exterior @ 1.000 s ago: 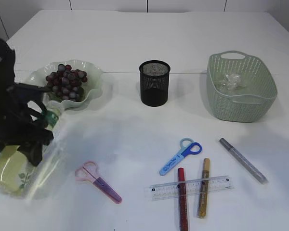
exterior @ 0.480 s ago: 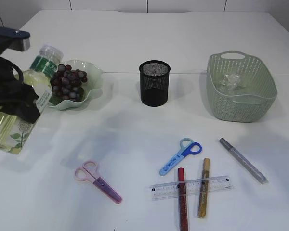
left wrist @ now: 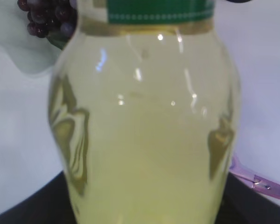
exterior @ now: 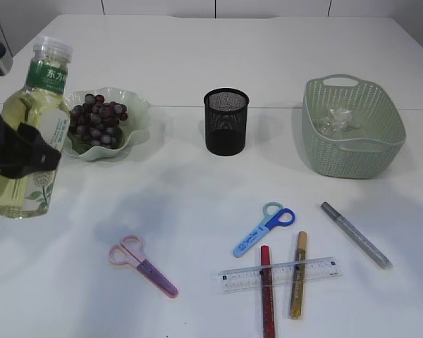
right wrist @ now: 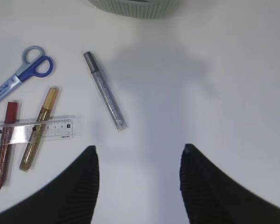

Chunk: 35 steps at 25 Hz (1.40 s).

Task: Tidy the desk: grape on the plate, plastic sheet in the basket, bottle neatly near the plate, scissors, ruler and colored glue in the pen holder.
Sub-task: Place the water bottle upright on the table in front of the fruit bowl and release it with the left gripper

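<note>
My left gripper [exterior: 17, 158] is shut on the bottle [exterior: 29, 130] of yellow-green drink and holds it nearly upright at the far left, beside the plate [exterior: 130, 105]. The bottle fills the left wrist view [left wrist: 144, 121]. The grapes [exterior: 96, 120] lie on the plate. The crumpled plastic sheet [exterior: 338, 120] lies in the green basket [exterior: 352, 151]. The black mesh pen holder [exterior: 226, 121] stands mid-table. Pink scissors [exterior: 142, 265], blue scissors [exterior: 264, 229], a ruler [exterior: 276, 274] and red [exterior: 266, 290], gold [exterior: 297, 274] and silver [exterior: 354, 234] glue pens lie at the front. My right gripper [right wrist: 139, 154] is open and empty over bare table.
The right wrist view shows the silver glue pen [right wrist: 105, 91], the gold glue pen [right wrist: 38, 128], the red glue pen [right wrist: 4, 144], the ruler [right wrist: 30, 130], the blue scissors [right wrist: 23, 72] and the basket's edge [right wrist: 130, 4].
My left gripper has raised the bottle from lying tilted on the table to nearly upright, cap now high beside the plate. Nothing else has moved.
</note>
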Each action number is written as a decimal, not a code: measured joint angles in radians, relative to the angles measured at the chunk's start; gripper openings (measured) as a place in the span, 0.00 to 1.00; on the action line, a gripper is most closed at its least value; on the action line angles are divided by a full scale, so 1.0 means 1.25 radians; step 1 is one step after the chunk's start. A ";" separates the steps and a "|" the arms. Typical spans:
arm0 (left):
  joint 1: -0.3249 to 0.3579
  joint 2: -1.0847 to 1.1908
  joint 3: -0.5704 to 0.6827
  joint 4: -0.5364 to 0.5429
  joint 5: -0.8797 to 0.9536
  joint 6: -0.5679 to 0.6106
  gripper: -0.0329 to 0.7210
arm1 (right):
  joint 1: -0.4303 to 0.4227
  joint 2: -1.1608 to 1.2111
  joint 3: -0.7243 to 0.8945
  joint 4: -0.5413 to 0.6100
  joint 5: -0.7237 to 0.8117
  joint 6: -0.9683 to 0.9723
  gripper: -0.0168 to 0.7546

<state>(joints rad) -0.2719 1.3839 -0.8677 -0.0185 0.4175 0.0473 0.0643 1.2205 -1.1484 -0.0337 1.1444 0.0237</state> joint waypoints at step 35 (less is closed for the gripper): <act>0.000 0.275 0.356 0.135 -1.179 -0.087 0.62 | 0.000 0.000 0.000 0.000 0.007 0.000 0.59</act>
<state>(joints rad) -0.2719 1.7282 -0.4227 0.1508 -1.0559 -0.0619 0.0643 1.2205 -1.1484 -0.0337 1.1535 0.0237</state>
